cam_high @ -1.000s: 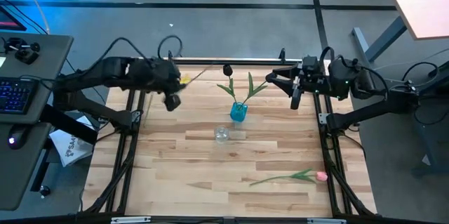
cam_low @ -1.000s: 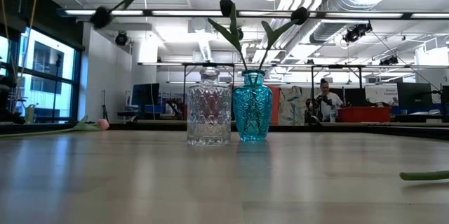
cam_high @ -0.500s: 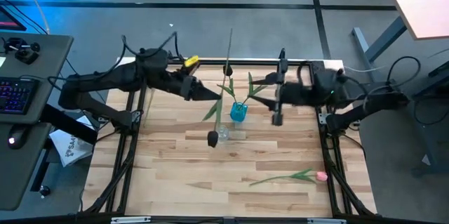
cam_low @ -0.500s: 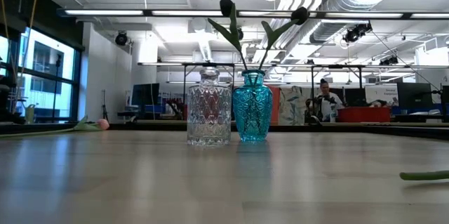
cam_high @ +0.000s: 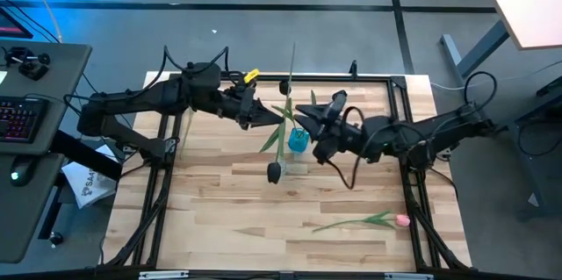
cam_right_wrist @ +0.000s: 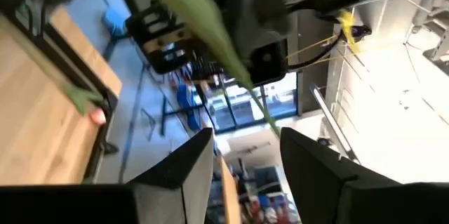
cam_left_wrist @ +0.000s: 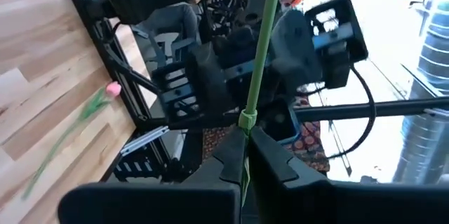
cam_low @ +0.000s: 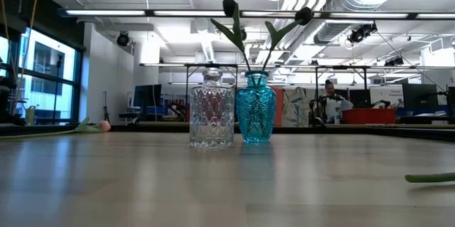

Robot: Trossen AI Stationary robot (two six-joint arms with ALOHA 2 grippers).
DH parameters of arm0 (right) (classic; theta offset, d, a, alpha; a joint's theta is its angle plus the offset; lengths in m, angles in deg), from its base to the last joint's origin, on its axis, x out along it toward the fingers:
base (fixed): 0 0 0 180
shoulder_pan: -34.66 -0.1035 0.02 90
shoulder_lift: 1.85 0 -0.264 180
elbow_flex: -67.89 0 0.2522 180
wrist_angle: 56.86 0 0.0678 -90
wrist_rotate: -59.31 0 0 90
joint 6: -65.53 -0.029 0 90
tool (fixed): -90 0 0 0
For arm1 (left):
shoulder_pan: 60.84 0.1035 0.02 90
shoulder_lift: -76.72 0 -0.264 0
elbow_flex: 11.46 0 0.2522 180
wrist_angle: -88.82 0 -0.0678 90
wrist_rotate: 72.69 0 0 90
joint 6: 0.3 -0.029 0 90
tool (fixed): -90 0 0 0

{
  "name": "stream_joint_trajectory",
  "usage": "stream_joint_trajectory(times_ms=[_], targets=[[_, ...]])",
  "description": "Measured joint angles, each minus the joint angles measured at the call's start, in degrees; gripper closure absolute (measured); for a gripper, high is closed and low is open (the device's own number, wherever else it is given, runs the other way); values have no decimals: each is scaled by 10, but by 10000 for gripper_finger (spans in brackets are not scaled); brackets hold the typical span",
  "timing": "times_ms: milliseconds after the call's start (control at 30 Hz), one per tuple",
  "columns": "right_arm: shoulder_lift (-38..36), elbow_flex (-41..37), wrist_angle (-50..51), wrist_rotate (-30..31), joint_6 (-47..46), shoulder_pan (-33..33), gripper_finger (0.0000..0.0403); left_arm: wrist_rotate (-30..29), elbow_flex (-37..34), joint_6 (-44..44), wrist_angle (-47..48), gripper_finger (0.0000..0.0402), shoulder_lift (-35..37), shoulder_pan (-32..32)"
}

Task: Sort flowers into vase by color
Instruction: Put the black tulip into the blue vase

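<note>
My left gripper (cam_high: 274,121) is shut on a dark-headed tulip (cam_high: 285,96) above the two vases. The tulip's head (cam_high: 274,173) shows over the clear vase (cam_low: 211,109), and its bare stem end points at the far edge. My right gripper (cam_high: 307,122) is open, level with the left one and facing it. The held stem (cam_right_wrist: 210,27) crosses in front of its fingers. The blue vase (cam_low: 256,108) holds leafy stems with dark heads (cam_low: 229,5). A pink tulip (cam_high: 369,221) lies flat on the table near the right edge. My left gripper pinches the tulip's stem (cam_left_wrist: 246,120) between its two fingers, at a leaf node about halfway along. The fingers come from the table's left and lie across the stem. The tulip is lifted clear of the table and vases, head toward the near edge.
The two vases stand side by side at the table's middle, right under both grippers. A dark frame (cam_high: 408,183) runs along the table's sides. A green stem (cam_low: 430,178) lies on the table at the low view's right. People and benches show in the room behind.
My left gripper has swung from the far left corner toward the vases, carrying the tulip and turning it, so its head now points to the near edge. My right gripper has moved from the far right edge leftward to the blue vase, close to the held stem.
</note>
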Motion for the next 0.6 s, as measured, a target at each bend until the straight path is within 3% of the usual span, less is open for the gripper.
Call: stream_joint_trajectory(times_ms=[233, 600], targets=[[30, 0, -57, 14, 63, 1, 242, 0, 0, -2, 34, 401, 0, 0], [30, 0, -43, -15, 16, 7, 242, -3, 0, 0, 37, 401, -10, -1]])
